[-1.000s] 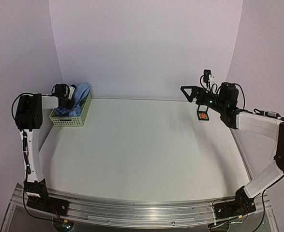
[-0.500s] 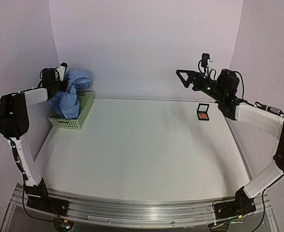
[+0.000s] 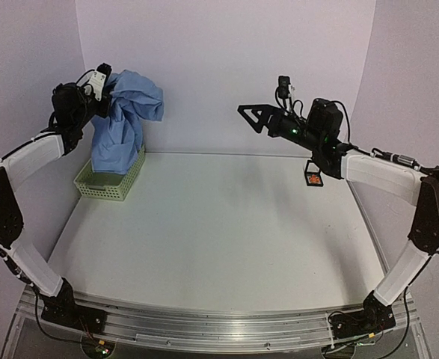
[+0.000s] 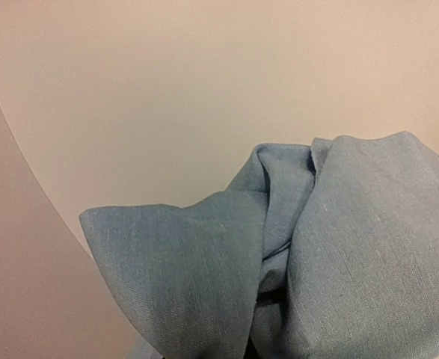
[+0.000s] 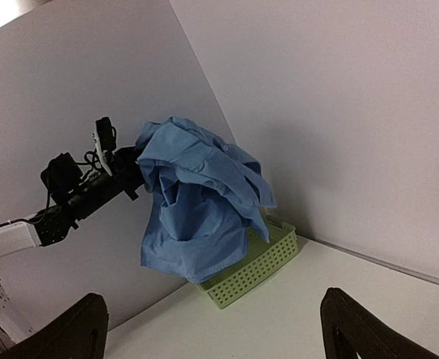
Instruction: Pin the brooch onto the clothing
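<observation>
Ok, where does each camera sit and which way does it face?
Top external: above and behind the robot, looking down; both arms show, left tool holding the shirt over the basket, right tool open.
Left wrist: on the left arm, facing the wall; bunched shirt close up, own tool unseen.
Right wrist: on the right arm, facing shirt, basket and left arm; own fingers at the bottom.
Top and right wrist share shirt and basket.

Both arms look the same build to me: left arm point(image 3: 32, 153) and right arm point(image 3: 380, 173) have white link shells, black joint housings and black bases point(image 3: 58, 305). Thin black cables point(image 3: 395, 156) run along the links. Right gripper point(image 3: 250, 118) is black and triangle-shaped, with a green LED point(image 3: 295, 133) lit behind it and a small black camera point(image 3: 284, 84) on top
</observation>
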`<action>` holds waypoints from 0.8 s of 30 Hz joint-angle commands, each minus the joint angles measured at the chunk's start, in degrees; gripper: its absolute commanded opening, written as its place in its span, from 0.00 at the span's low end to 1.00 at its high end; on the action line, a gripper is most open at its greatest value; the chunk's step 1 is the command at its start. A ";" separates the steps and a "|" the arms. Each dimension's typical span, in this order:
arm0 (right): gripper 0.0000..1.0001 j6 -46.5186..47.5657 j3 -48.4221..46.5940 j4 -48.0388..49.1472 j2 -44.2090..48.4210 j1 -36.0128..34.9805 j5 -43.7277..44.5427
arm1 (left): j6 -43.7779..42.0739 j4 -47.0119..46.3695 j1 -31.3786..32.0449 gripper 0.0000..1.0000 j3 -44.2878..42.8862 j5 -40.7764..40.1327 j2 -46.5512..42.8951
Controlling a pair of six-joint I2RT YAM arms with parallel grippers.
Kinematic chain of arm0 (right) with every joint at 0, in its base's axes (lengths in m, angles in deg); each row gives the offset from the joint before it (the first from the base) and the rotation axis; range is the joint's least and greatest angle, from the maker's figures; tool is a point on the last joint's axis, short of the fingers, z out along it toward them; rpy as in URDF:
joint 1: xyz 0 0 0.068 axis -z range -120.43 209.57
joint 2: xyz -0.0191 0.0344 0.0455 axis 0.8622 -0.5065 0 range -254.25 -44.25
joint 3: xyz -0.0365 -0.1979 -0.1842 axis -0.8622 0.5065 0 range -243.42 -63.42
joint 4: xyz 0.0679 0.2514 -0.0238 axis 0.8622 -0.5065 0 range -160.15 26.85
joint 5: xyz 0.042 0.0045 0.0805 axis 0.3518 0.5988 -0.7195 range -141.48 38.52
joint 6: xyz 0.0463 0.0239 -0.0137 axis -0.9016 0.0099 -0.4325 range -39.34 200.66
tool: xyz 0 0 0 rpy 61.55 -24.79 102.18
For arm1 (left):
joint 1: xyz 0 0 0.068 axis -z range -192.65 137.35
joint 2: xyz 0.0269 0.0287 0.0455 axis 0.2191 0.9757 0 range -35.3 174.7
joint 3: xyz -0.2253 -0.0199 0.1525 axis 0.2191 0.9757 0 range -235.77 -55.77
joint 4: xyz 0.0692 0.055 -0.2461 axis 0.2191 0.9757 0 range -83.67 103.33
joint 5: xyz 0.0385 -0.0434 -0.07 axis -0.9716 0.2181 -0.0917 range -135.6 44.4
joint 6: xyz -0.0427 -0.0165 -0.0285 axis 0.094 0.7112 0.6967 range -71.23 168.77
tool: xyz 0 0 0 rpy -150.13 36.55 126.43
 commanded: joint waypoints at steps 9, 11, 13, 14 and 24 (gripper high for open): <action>0.97 -13.69 0.31 -13.27 6.16 -3.70 3.97 | 6.12 17.74 22.68 0.00 6.85 0.51 -22.12; 0.93 -14.78 1.09 -21.73 7.91 -4.86 8.43 | 7.87 18.65 25.65 0.00 10.15 0.44 -21.45; 0.90 -16.23 0.98 -31.16 9.27 -6.20 13.28 | 8.62 16.58 27.85 0.00 13.37 0.82 -19.30; 0.89 -17.61 1.53 -34.50 10.19 -6.36 14.77 | 9.17 15.52 28.64 0.00 14.04 1.13 -17.46; 0.87 -25.24 4.86 -47.63 17.13 -6.40 23.80 | 17.94 20.97 30.51 0.00 -8.86 -0.05 5.61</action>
